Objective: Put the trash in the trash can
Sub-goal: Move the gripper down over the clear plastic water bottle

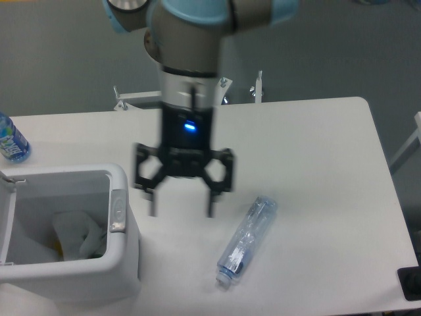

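The UR5e arm point(197, 26) reaches down from the top of the view, its grey wrist and pale blue joint caps above a black end effector point(181, 212) with a small blue light on its body. The end effector points down at a slant over the white table point(316, 145), its two thin dark fingers point(210, 201) spread wide apart with nothing between them; its outline is slightly blurred. It hangs between the trash can and the bottle, touching neither.

The trash can point(122, 263) is a white boxy plastic bin with rounded corners and a grey latch point(118, 210) on its right rim, standing open at the lower left. Inside it lies a wrinkled whitish sheet point(75, 230), crumpled against the bottom.

The clear slim plastic bottle point(247, 240) lies on its side on the table to the lower right of the end effector, ribbed and translucent, its pale cap point(223, 281) pointing toward the near edge.

At the far left edge stands a bottle with a blue-and-green label point(12, 139).
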Available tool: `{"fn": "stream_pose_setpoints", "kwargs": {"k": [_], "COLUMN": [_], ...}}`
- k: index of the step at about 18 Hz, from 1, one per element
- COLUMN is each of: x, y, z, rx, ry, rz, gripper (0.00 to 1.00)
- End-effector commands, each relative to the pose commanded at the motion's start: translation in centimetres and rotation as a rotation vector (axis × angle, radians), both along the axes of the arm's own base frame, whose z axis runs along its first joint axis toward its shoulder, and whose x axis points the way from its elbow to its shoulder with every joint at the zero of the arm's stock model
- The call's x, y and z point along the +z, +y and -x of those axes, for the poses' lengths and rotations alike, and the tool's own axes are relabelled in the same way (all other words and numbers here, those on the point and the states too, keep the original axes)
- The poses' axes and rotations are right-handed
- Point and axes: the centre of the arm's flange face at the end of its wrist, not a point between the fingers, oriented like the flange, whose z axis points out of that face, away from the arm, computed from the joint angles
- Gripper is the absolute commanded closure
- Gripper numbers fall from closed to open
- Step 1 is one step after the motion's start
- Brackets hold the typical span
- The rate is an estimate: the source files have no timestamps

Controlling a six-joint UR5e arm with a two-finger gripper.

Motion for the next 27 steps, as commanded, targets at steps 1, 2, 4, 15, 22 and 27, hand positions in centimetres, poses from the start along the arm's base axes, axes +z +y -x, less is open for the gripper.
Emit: {"fn": "stream_pose_setpoints", "kwargs": {"k": [1, 2, 4, 15, 22, 27], "x": [-2.1, -4.2, -8.2, -19.8, -23.1, -24.8], "y": [-0.4, -0.6, -0.5, 1.3, 3.3, 4.2], "z": [1.1, 1.8, 3.0, 4.9, 3.5, 2.8], "rx": [-0.033, -0.074, -0.146, -0.247, -0.431, -0.449], "ry": [0.017, 0.031, 0.049, -0.014, 0.022, 0.011], "rz": [0.050, 0.100, 0.193, 0.330, 0.372, 0.381], "gripper": [0.10, 0.10, 0.08, 0.05, 0.05, 0.05]}}
